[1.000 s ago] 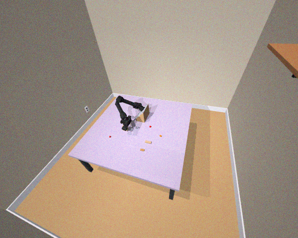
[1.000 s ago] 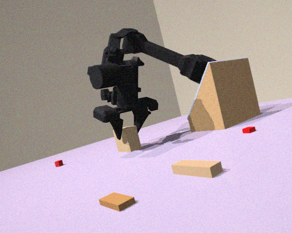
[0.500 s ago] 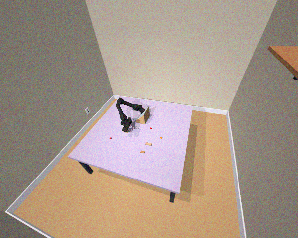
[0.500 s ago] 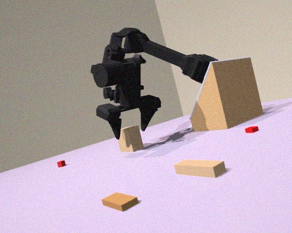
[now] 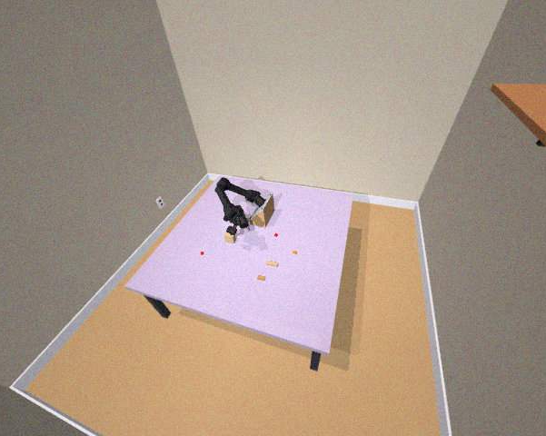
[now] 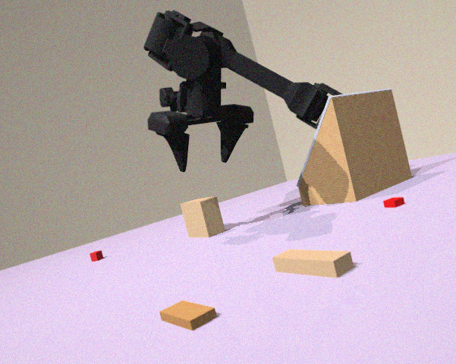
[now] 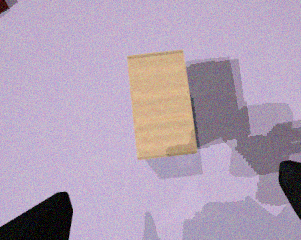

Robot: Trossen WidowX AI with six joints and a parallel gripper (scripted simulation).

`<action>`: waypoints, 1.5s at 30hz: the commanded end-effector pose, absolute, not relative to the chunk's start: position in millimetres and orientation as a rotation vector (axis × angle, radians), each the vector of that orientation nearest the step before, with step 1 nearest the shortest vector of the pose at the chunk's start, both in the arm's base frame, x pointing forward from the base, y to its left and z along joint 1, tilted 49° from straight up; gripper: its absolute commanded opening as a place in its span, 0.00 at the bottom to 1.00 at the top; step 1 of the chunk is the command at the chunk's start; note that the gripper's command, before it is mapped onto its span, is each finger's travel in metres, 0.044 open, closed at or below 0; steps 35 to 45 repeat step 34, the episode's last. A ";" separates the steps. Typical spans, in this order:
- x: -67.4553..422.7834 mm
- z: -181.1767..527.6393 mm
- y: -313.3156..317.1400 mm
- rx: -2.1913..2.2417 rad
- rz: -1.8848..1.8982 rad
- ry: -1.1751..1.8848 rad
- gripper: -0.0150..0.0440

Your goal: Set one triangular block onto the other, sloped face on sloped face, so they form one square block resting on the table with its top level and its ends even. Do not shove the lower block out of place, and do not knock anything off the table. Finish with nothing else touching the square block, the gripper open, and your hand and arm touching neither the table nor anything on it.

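Note:
The two triangular blocks show as one upright, pale wooden square block [image 5: 229, 238] [image 6: 201, 217] [image 7: 162, 107] on the table. Its top looks level and its ends look even in the wrist view. The seam between the halves cannot be made out, so I cannot tell how closely the sloped faces meet. My gripper [image 6: 203, 165] [image 7: 176, 189] is wide open and empty. It hangs above the block, with a clear gap between fingertips and block in the exterior view. Neither finger touches the block or the table.
A large wooden wedge [image 5: 268, 211] [image 6: 372, 149] stands beside the arm. A long pale block [image 5: 272, 263] [image 6: 312, 263], a flat orange-brown block [image 5: 261, 277] [image 6: 188, 314], a small orange piece [image 5: 294, 252] and two small red pieces, one left [image 5: 202, 253] [image 6: 95, 255] and one right [image 5: 276, 234] [image 6: 394, 202], lie around.

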State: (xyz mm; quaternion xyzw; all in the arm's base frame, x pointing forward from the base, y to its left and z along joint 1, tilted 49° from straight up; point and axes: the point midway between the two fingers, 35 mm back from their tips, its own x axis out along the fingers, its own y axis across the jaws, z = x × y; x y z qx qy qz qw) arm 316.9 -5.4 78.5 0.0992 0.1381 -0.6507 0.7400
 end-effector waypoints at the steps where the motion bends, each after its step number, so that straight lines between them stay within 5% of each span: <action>1: 314.8 87.1 10.0 0.221 -1.437 0.289 1.00; 45: 315.7 83.8 5.6 0.217 -1.422 0.294 1.00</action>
